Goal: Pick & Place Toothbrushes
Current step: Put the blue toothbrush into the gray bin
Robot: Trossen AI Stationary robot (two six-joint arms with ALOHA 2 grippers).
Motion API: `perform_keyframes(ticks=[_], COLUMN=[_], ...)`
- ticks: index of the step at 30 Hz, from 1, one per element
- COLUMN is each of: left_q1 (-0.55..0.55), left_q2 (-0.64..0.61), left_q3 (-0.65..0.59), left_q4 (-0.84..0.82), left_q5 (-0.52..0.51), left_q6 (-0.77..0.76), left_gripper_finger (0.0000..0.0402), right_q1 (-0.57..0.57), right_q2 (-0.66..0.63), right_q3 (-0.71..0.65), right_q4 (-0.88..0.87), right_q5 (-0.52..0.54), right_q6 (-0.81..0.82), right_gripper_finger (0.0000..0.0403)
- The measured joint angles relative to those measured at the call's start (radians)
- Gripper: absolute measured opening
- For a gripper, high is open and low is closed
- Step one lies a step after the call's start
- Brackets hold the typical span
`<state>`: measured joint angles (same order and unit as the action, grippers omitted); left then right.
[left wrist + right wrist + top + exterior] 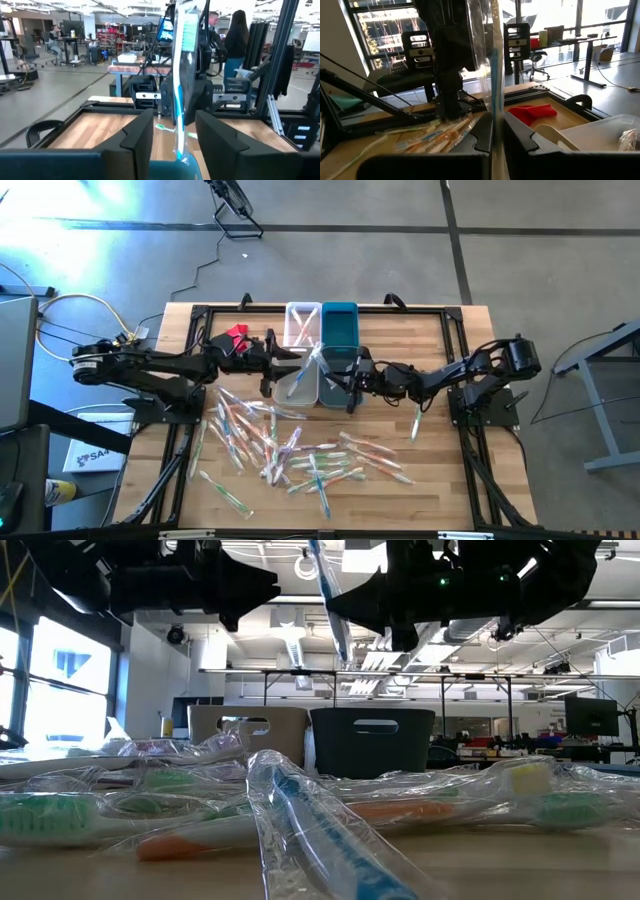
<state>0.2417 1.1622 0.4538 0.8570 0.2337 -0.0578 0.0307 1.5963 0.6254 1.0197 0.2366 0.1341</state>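
Above the middle of your wooden table (420,480), both arms meet over two small rectangular bins, one white (297,383) and one grey-teal (335,377). Between them hangs a single blue-and-white toothbrush in its clear plastic wrapper (316,361).

Your right gripper (496,131) is clenched on that wrapped toothbrush (493,75): in its wrist view the dark fingers (482,134) press against the wrapper from both sides, and the brush stands upright out of them. Your left gripper (173,131) faces it from the other side with its fingers (139,135) spread apart; the same brush (183,75) rises in the gap between them, and you cannot tell from these views whether either pad touches it. In the low view the brush (328,595) hangs tilted between the two dark gripper bodies, well above the table.

Below and nearer you than both grippers lies the loose pile of wrapped toothbrushes (290,450), with pink, orange, green, blue and white handles, scattered flat on the wood. Beyond the grippers stand two more bins, a clear-white one (301,323) holding a few brushes and a deep teal one (339,324). A crumpled red cloth (236,335) lies beside the left arm's forearm. A person (237,37) with long dark hair stands in the room behind the table.
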Motion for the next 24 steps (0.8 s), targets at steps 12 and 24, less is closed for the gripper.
perform_keyframes(ticks=[12,24], left_q1=[0.000,0.000], left_q2=[0.000,0.000], left_q3=[0.000,0.000], left_q4=[0.000,-0.056], left_q5=[0.001,0.003], left_q6=[-0.004,-0.026], left_gripper_finger=[0.0148,0.0148], right_q1=[0.002,-0.008], right_q2=[0.070,0.221], right_q3=[0.036,0.183], right_q4=[0.028,0.073], right_q5=[0.030,0.018], right_q6=[0.029,-0.005], right_gripper_finger=[0.0015,0.0015])
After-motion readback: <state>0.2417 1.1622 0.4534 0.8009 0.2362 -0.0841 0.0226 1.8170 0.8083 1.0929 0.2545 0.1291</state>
